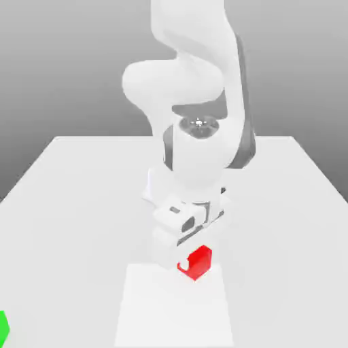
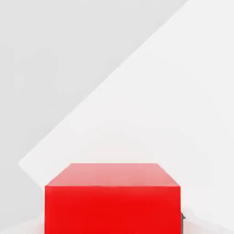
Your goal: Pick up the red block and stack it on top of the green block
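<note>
At the far lower left corner of the exterior view a sliver of the green block [image 1: 3,327] pokes in from the edge, most of it cut off, so its shape and how it sits cannot be told. It lies on the white table [image 1: 68,204], well apart from everything else. Moving rightward, a paler rectangular patch [image 1: 173,312] lies on the table top near the front edge. Above the back edge of that patch the white arm [image 1: 197,95] bends down from the top of the view, and its gripper [image 1: 185,262] is low over the table with the red block [image 1: 197,262] at its tip. From this side the arm's bulky white wrist hides most of the fingers, and white fingers against a white table are hard to separate; only a small rounded white part shows against the left face of the red block. The jaws look drawn in tight on the red block, probably gripping it, with the block poking out toward the exterior view's right of the hand. Whether the block rests on the table or is lifted just clear of it cannot be made out. The hand view gives what the other does not: the red block [image 2: 113,201] up close, its top face and one side plain and unmarked, a dark sliver of finger [image 2: 183,221] touching its side, and the boundary between the paler patch and the greyer table running diagonally behind it.
</note>
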### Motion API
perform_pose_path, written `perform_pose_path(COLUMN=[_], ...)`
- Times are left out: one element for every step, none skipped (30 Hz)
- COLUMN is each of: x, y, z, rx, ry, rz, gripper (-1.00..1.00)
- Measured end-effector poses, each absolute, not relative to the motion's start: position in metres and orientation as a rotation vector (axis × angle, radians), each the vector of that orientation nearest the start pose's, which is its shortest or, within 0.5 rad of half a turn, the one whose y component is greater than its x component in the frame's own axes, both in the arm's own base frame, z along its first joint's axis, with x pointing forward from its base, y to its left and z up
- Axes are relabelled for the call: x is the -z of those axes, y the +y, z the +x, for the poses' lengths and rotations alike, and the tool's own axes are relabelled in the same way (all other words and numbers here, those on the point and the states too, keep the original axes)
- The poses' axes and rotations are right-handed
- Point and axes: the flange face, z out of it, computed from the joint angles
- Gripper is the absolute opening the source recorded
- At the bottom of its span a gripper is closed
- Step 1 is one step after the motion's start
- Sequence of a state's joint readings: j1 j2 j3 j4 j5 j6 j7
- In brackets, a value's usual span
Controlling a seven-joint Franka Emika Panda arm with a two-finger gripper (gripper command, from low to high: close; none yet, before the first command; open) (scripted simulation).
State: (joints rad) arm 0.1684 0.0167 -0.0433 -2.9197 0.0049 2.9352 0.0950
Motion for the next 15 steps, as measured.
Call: perform_pose_path(x=[-0.189, -0.197, -0.204, -0.208, -0.211, -0.213, -0.215, -0.217, -0.218, -0.219, -0.221, -0.222, -0.223, -0.224, -0.225], y=[0.041, 0.041, 0.040, 0.034, 0.025, 0.012, -0.001, -0.015, -0.028, -0.042, -0.055, -0.070, -0.084, -0.098, -0.112], z=[0.332, 0.331, 0.332, 0.340, 0.350, 0.361, 0.372, 0.383, 0.394, 0.404, 0.413, 0.422, 0.431, 0.439, 0.447], rx=[-0.002, -0.002, -0.003, -0.005, -0.008, -0.010, -0.012, -0.014, -0.016, -0.017, -0.018, -0.018, -0.019, -0.018, -0.018], ry=[-0.039, -0.039, -0.035, -0.014, 0.014, 0.057, 0.093, 0.131, 0.162, 0.191, 0.218, 0.244, 0.267, 0.288, 0.309], rz=[-3.141, -3.141, -3.140, -3.137, -3.132, -3.126, -3.120, -3.114, -3.108, -3.103, -3.098, -3.094, -3.090, -3.087, -3.084], gripper=[-1.00, -1.00, -1.00, -1.00, -1.00, -1.00, -1.00, -1.00, -1.00, -1.00, -1.00, -1.00, -1.00, -1.00, -1.00])
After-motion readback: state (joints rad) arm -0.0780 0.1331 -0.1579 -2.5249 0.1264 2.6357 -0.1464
